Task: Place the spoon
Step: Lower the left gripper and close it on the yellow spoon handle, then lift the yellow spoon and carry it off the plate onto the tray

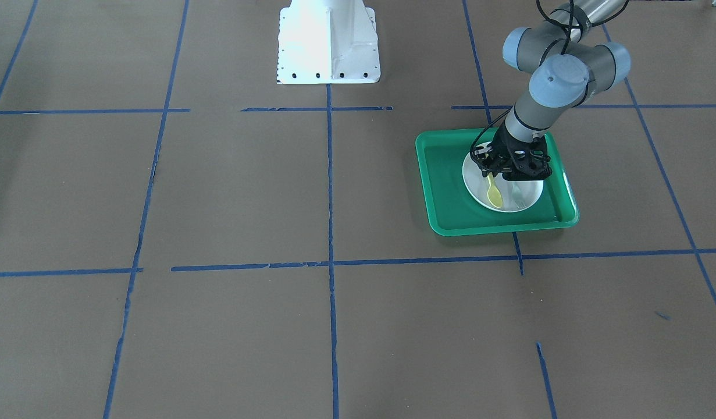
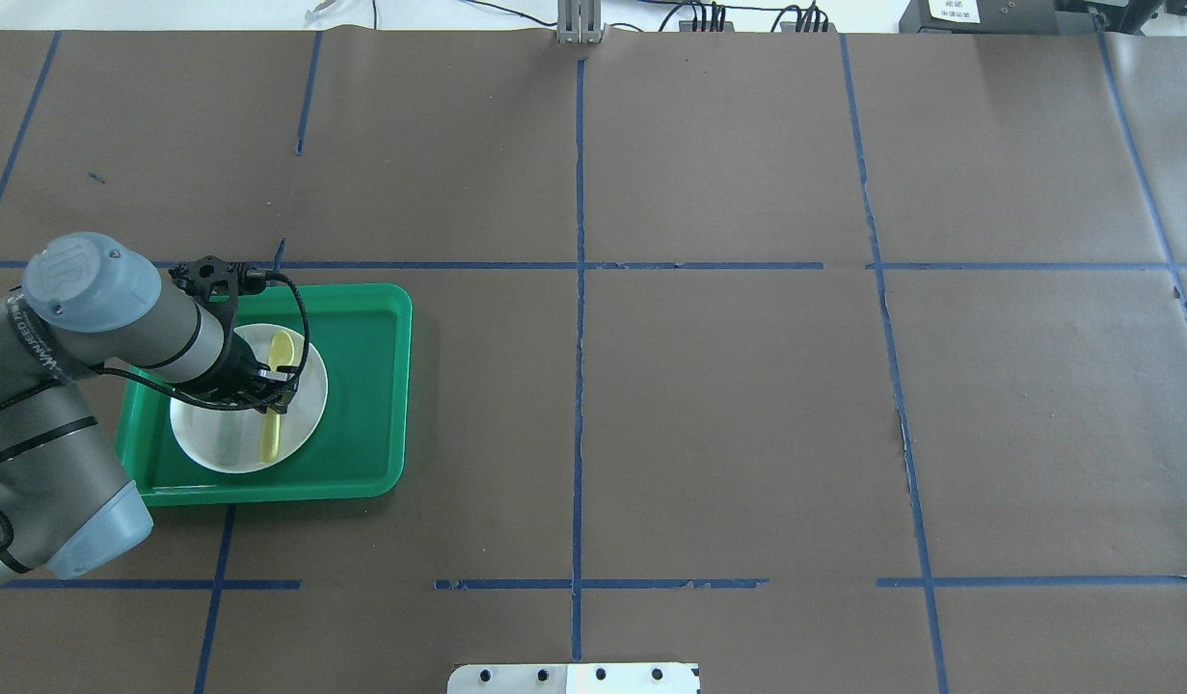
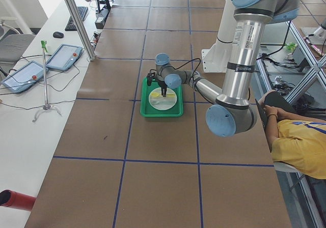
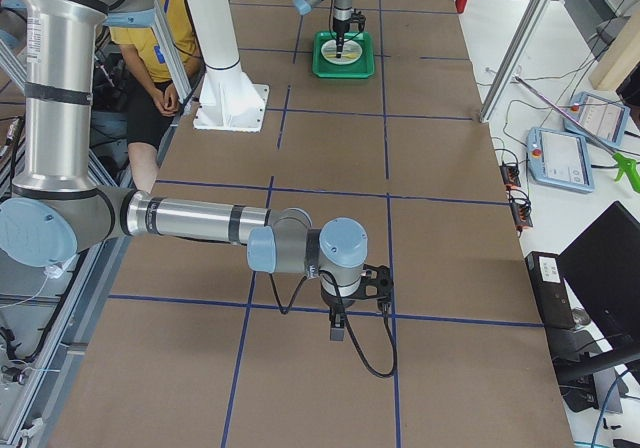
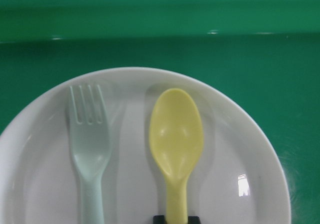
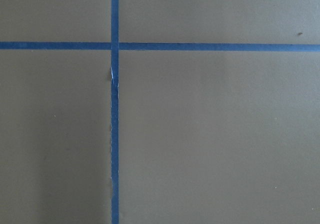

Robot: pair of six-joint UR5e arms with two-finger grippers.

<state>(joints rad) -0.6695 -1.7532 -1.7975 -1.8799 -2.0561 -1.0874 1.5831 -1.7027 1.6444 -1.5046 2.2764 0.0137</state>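
Observation:
The yellow spoon lies on a white plate, bowl up, beside a pale grey-green fork. The plate sits in a green tray. My left gripper hangs low over the plate, and its black fingertips sit tight against both sides of the spoon's handle. The front-facing view shows the spoon sticking out below the left gripper. My right gripper hovers over bare table, far from the tray. I cannot tell whether it is open or shut.
The table is covered in brown paper with blue tape lines. The white robot base stands at the table's middle edge. An operator in yellow sits beside the table.

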